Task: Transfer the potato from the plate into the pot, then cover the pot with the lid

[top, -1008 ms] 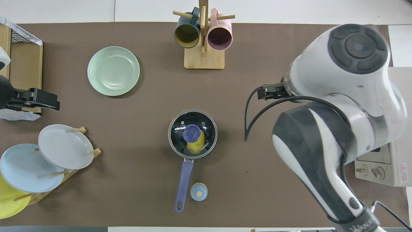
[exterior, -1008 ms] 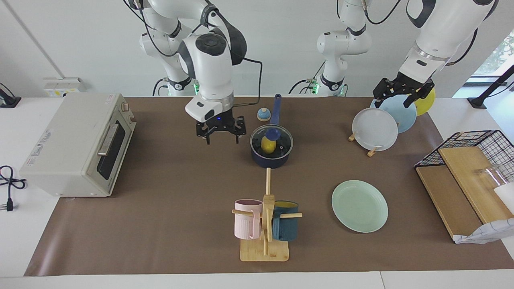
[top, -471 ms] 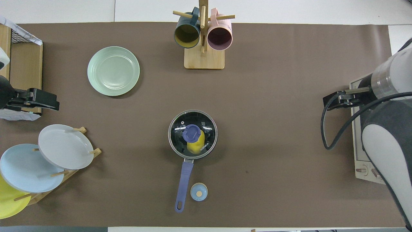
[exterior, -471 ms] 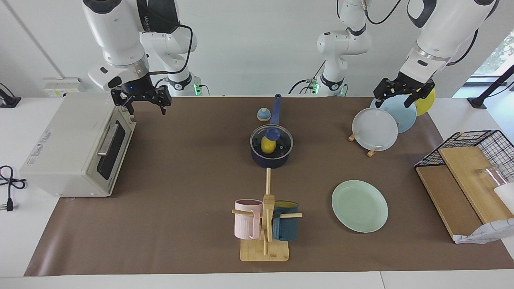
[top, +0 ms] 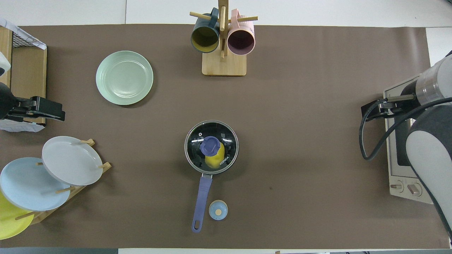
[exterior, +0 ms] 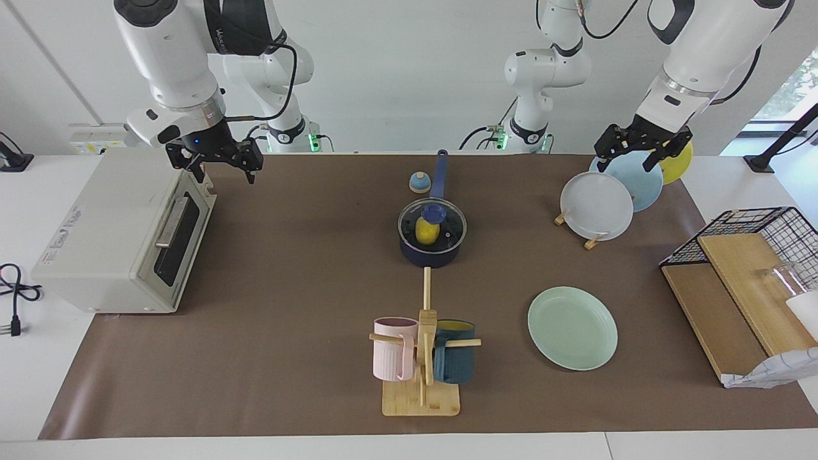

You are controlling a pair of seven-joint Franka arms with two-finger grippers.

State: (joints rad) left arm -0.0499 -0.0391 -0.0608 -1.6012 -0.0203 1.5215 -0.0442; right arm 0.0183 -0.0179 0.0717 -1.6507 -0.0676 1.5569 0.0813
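Observation:
The navy pot [exterior: 432, 254] [top: 231, 165] stands mid-table, its long handle [top: 201, 203] pointing toward the robots. The glass lid [exterior: 448, 223] [top: 226, 135] with its blue knob [top: 210, 145] sits on the pot. The yellow potato [exterior: 427, 231] [top: 215, 160] shows through the glass, inside the pot. The mint-green plate [exterior: 572, 328] [top: 124, 77] lies empty, farther from the robots, toward the left arm's end. My right gripper [exterior: 222, 172] is open and empty, up over the toaster oven's corner. My left gripper [exterior: 629, 160] [top: 53, 110] is open and empty, above the plate rack.
A toaster oven [exterior: 121, 230] [top: 402, 169] stands at the right arm's end. A mug tree [exterior: 422, 358] [top: 223, 42] stands farther out than the pot. Racked plates [exterior: 597, 204] [top: 70, 160] and a wire basket with boards [exterior: 748, 275] are at the left arm's end. A small bell-shaped object [exterior: 419, 182] [top: 218, 210] sits beside the pot's handle.
My right gripper has swung away from beside the pot to over the toaster oven's corner. The lid, pot and potato have not moved. The left arm has stayed still.

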